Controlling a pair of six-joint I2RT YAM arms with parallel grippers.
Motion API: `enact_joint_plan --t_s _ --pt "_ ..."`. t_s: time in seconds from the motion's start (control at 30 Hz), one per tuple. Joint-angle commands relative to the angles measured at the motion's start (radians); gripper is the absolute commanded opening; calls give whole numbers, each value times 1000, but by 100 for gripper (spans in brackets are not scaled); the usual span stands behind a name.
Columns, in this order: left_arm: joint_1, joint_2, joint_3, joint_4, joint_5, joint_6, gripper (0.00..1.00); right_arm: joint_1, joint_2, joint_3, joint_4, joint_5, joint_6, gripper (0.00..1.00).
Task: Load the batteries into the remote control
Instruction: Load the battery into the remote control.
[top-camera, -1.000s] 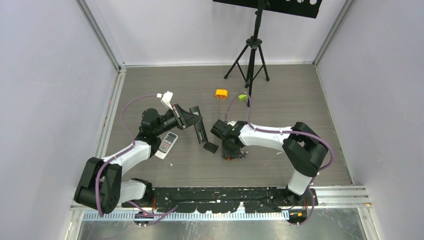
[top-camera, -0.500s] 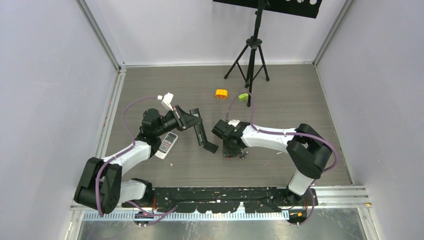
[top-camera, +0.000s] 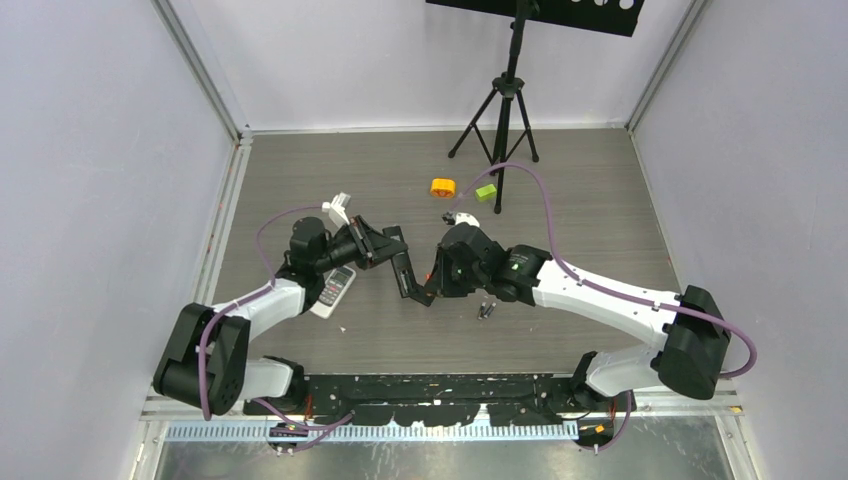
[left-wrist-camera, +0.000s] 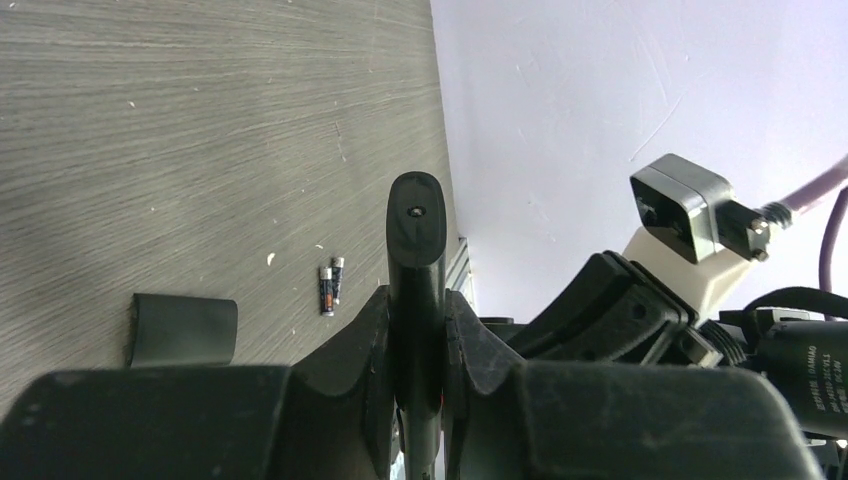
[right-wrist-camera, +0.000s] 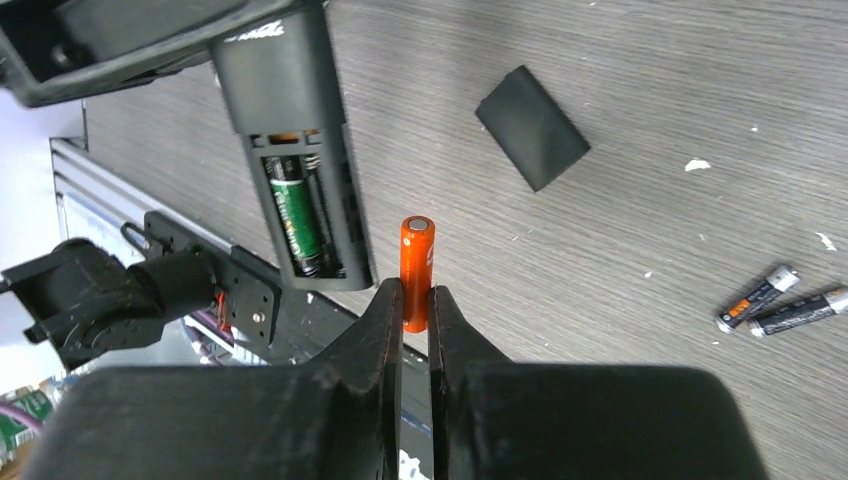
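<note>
We see our right gripper pinching the orange battery at centre frame, just beside the black remote at upper left, where a green battery sits. Our left gripper clamps that remote.

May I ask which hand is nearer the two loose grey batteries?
Right. The right hand, holding the orange battery, is close to the grey batteries; the left hand, gripping the black remote, is farther.

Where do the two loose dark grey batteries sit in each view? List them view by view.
Top external: the two dark grey cylindrical batteries lie slightly right of and below centre.
Left wrist: left of centre.
Right wrist: far right edge.
Shared landmark: the slim black plastic remote control.
</note>
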Motion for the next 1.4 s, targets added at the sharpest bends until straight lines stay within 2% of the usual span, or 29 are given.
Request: enact_joint_plan --t_s 0.0,0.83,1.03,1.37 --pt "-3 8 13 14 38 -12 0 24 -32 53 49 -43 -36 7" --pt "-5 16 29 13 57 -3 0 44 55 139 53 -56 -96 14" --pt "-5 11 29 14 53 -4 0 45 66 132 51 -52 -94 20" --pt "-5 16 31 14 49 -6 0 52 70 127 65 -57 -105 24"
